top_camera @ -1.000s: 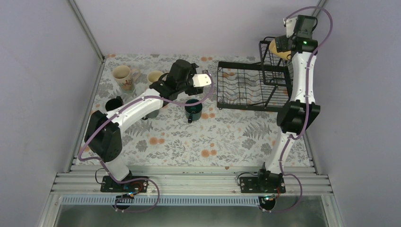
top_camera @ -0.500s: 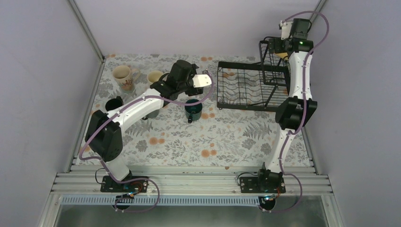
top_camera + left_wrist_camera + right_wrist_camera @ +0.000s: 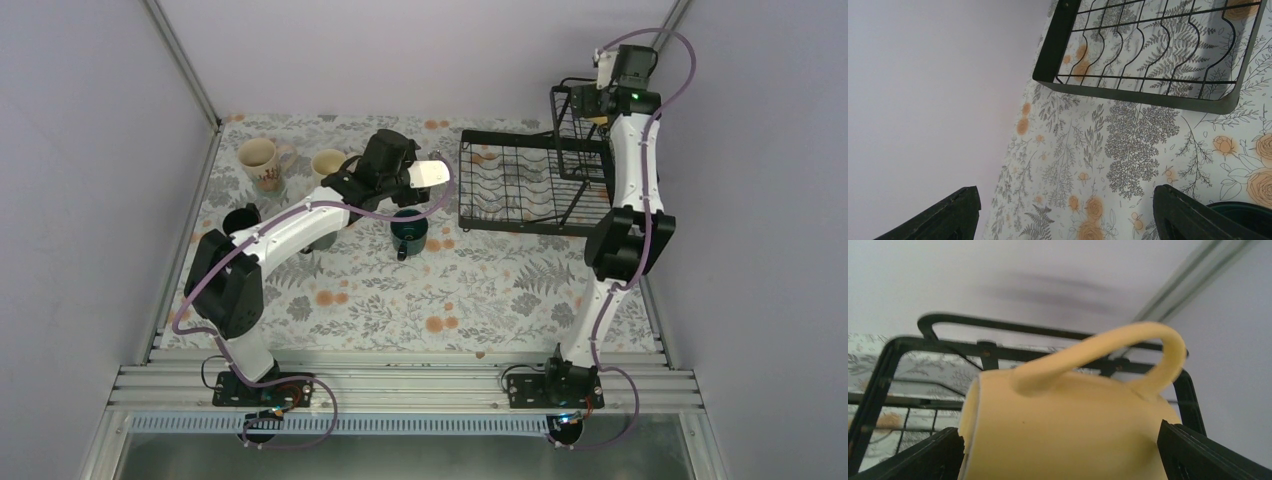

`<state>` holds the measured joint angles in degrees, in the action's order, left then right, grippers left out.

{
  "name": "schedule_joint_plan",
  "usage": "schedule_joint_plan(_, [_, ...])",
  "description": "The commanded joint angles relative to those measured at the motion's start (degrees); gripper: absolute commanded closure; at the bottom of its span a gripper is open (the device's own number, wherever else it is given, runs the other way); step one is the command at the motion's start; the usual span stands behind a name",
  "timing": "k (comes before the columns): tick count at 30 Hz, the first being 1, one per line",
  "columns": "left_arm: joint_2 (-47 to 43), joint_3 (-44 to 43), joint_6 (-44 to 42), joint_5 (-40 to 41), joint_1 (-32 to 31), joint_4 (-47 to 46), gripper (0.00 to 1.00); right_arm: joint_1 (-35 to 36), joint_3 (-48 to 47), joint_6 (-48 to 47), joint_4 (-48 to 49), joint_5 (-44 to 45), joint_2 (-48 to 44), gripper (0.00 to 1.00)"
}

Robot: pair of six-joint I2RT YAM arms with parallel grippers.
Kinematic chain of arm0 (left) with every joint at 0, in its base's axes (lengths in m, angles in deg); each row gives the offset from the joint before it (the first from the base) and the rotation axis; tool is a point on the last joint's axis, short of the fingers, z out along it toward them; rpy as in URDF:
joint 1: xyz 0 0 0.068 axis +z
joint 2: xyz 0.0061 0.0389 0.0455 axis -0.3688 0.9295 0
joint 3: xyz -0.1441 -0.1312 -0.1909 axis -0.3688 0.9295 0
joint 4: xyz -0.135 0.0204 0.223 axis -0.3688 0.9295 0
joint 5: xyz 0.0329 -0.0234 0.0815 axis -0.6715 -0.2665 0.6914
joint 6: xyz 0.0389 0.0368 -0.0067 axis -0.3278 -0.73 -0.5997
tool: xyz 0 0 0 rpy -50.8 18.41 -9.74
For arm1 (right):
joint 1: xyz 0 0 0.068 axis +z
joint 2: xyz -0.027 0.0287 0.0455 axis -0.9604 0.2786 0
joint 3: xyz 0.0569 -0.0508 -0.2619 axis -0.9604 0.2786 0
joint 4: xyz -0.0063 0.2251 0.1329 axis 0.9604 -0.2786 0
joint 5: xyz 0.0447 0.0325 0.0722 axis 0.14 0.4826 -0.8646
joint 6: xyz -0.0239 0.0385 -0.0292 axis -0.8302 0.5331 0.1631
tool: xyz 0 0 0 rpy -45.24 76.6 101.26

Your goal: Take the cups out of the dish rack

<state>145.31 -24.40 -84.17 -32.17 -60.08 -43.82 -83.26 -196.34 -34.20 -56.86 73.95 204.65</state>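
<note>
Mugs are shown from above on the flowered counter (image 3: 480,290), left of the black dish rack (image 3: 510,190): a printed cream mug (image 3: 258,160), a plain cream mug (image 3: 327,162), a black mug (image 3: 240,219), a grey-green mug (image 3: 320,241) half hidden under the left arm (image 3: 290,225), and a teal mug (image 3: 408,232) just below that arm's wrist. The right arm (image 3: 630,190) is stretched to the rack's raised basket (image 3: 580,120), where a patch of yellow is glimpsed. In the left wrist view, the left tool (image 3: 1065,190) is held spread wide above the counter, with the rack's corner ahead. In the right wrist view, the right tool (image 3: 1057,429) is spread on either side of a yellow mug (image 3: 1068,410), its handle at the top of the view. Contact with the fingers cannot be made out.
</note>
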Motion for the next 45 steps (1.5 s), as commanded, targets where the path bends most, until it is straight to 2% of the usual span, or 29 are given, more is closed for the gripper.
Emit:
schedule_joint_plan(1, [-0.73,-1.72,1.01,-0.64,-0.41,0.41,0.14,-1.43,4.58,-1.06,2.51,6.81,-6.44,0.00])
schedule_joint_plan(5, [-0.74,-1.95,1.10,-0.91,-0.63,0.56,0.14,-2.27,7.44,-2.22,3.41,9.22,-9.45,0.00])
schedule_joint_plan(18, [-1.46,-1.48,1.36,-1.31,-0.95,0.81,0.13,-4.99,19.41,-4.01,4.53,9.43,-18.36,0.00])
schedule_joint_plan(32, [-1.79,-1.08,1.49,-1.71,-1.11,0.61,0.13,-9.16,25.29,-5.71,5.99,10.77,-23.08,0.00])
schedule_joint_plan(38, [-2.02,-1.30,1.49,-1.72,-1.20,0.40,0.13,-10.43,25.13,-4.62,4.33,7.70,-26.08,0.00])
schedule_joint_plan(41, [-2.15,-1.17,1.49,-1.78,-1.20,0.13,0.12,-10.36,22.66,-3.58,1.46,2.32,-28.14,0.00])
schedule_joint_plan(45, [-2.01,-1.21,1.53,-1.80,-1.20,0.10,0.12,-9.71,17.06,-3.36,-3.30,-4.25,-26.07,0.03])
